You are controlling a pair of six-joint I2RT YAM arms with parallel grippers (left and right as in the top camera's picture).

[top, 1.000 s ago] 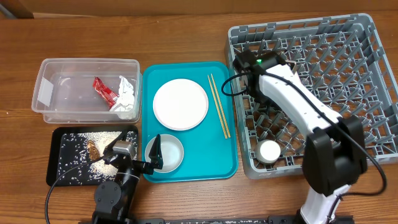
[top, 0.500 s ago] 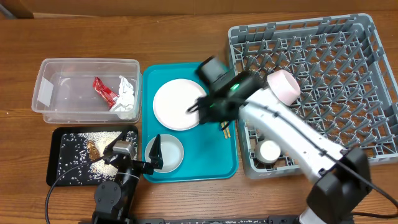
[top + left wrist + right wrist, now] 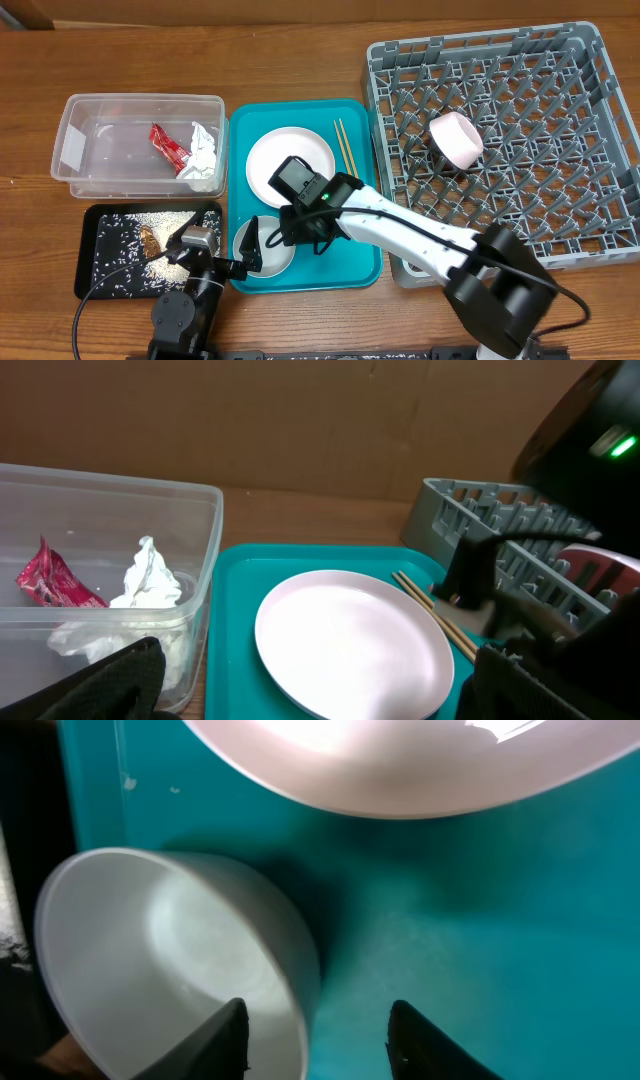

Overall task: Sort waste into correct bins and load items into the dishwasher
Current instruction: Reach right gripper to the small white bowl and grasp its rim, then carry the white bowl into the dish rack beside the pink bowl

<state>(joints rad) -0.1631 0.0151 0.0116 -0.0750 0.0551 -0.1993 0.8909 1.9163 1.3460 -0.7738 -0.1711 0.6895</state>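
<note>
My right gripper (image 3: 288, 238) is open over the teal tray (image 3: 360, 262). In the right wrist view it (image 3: 320, 1045) straddles the rim of a pale bowl (image 3: 170, 960), one finger inside and one outside. That bowl (image 3: 275, 252) lies at the tray's front left. The white plate (image 3: 290, 160) and chopsticks (image 3: 348, 150) lie farther back on the tray. A pink bowl (image 3: 456, 140) stands on edge in the grey rack (image 3: 590, 150). My left gripper (image 3: 215, 248) is open and empty, with the plate (image 3: 350, 645) ahead of it. The red wrapper (image 3: 168, 146) and napkin (image 3: 203, 152) lie in the clear tub (image 3: 75, 150).
The black tray (image 3: 95, 225) holds rice grains and a brown lump (image 3: 150, 238), close by my left arm. My right arm stretches from the rack's front left corner across the teal tray. Bare wood lies behind the tub and trays.
My right gripper left the pink bowl standing in the rack, swung left over the teal tray and came down open around the rim of the second bowl. My left arm has not moved.
</note>
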